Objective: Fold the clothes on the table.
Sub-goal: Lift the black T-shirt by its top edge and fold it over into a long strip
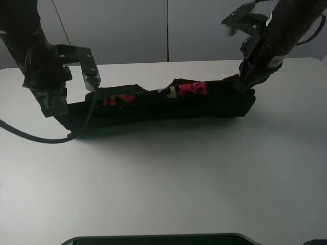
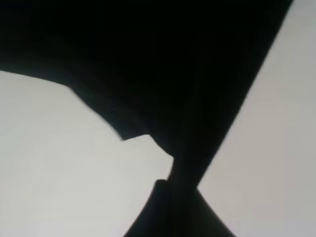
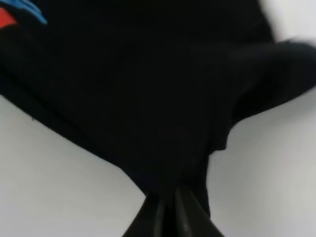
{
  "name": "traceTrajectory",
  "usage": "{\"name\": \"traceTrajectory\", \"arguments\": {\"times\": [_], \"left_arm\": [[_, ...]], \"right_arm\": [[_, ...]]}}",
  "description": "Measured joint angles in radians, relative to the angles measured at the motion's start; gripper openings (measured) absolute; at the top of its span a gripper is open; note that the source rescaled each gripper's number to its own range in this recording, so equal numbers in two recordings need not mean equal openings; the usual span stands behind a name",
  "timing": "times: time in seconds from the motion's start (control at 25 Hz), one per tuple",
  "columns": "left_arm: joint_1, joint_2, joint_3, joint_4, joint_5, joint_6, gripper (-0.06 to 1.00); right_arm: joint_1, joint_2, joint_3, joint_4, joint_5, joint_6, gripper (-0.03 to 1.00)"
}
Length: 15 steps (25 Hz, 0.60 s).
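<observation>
Shirt (image 1: 168, 104) btwn L gripper (image 2: 177, 190), R gripper (image 3: 170, 197) (pinched).

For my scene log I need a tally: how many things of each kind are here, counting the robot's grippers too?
black T-shirt: 1
grippers: 2 (left gripper, right gripper, each with its jaws closed on the shirt's cloth)
white table: 1
Total: 4
</observation>
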Motion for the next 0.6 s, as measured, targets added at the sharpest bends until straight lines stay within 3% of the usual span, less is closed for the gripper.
{"name": "traceTrajectory", "arguments": {"times": [0.2,0.36,0.52,0.6], "left_arm": [[0.0,0.002,0.179,-0.052,-0.062,0.05,0.0],[0.0,0.002,0.211,-0.06,-0.202,0.072,0.0],[0.0,0.002,0.211,0.013,-0.413,0.04,0.0],[0.0,0.002,0.211,0.098,-0.536,-0.018,0.0]], "right_arm": [[0.002,0.0,0.164,0.062,-0.017,-0.024,0.01],[0.002,0.0,0.216,0.065,-0.087,-0.046,0.01],[0.002,0.0,0.22,0.057,-0.227,-0.078,0.01],[0.002,0.0,0.221,0.05,-0.326,-0.098,0.01]]}}
